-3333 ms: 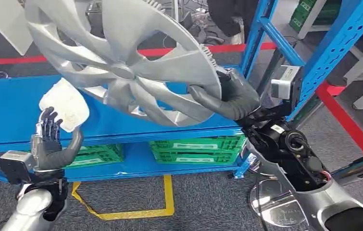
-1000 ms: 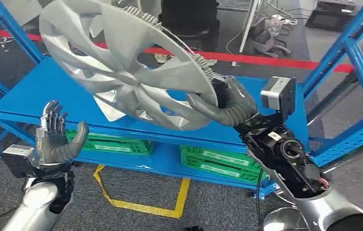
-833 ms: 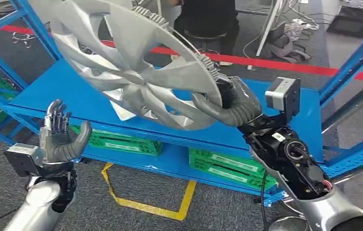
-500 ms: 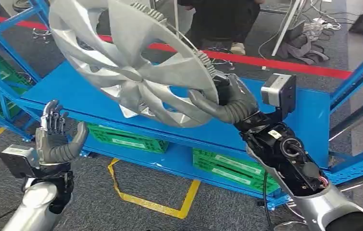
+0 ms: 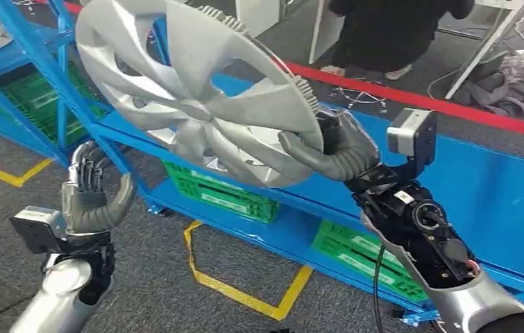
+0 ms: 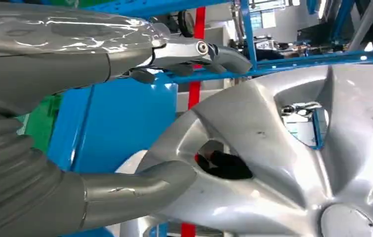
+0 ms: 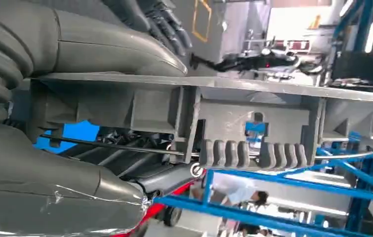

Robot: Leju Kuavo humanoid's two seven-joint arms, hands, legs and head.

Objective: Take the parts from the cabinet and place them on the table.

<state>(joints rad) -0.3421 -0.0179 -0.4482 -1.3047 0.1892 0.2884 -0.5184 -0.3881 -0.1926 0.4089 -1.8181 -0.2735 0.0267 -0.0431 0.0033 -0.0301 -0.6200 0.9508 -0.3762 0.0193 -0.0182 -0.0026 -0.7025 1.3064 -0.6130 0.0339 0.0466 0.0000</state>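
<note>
A large silver wheel cover with curved spokes is held up in the air, tilted, in front of the blue rack. My right hand grips its toothed rim at the lower right, thumb across the face. The right wrist view shows the rim's ribbed back clamped between the thumb and fingers. My left hand is raised at lower left, fingers apart, holding nothing, below and apart from the cover. The left wrist view looks past the left hand at the cover's face.
A blue steel rack shelf runs behind the cover, with green crates on its lower level. Yellow tape marks the grey floor. A person in dark clothes stands beyond the red floor line.
The whole picture has shifted: the camera has turned, so the rack slides right and the floor shows at left. The right hand keeps its grip on the cover; the left hand stays raised and spread.
</note>
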